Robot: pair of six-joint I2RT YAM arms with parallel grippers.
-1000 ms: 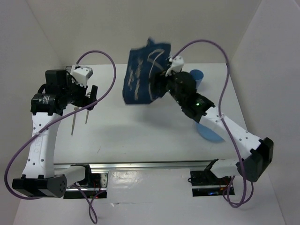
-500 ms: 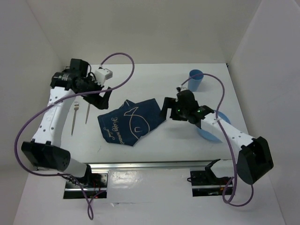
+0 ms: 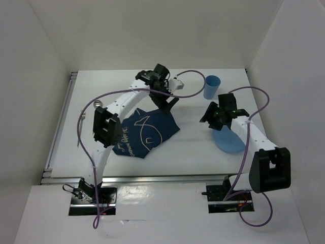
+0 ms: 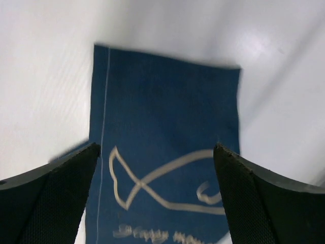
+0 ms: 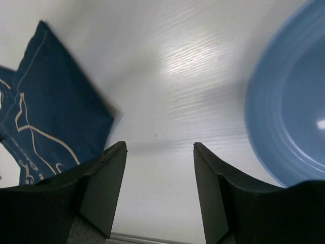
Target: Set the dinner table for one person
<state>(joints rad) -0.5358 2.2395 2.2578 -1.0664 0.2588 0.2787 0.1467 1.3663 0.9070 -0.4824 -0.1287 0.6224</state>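
The left gripper (image 3: 167,100) hangs with its jaws wide apart and empty over the far corner of the navy placemat (image 3: 144,133). The right gripper (image 3: 210,116) is also parted, holding nothing, beside the blue plate (image 3: 229,142). Beneath both spreads the dinner table (image 3: 193,155), filling the middle of the frame, its long axis running left to right. Half a second earlier the left gripper was at the upper left and the right one was at the placemat's right edge.
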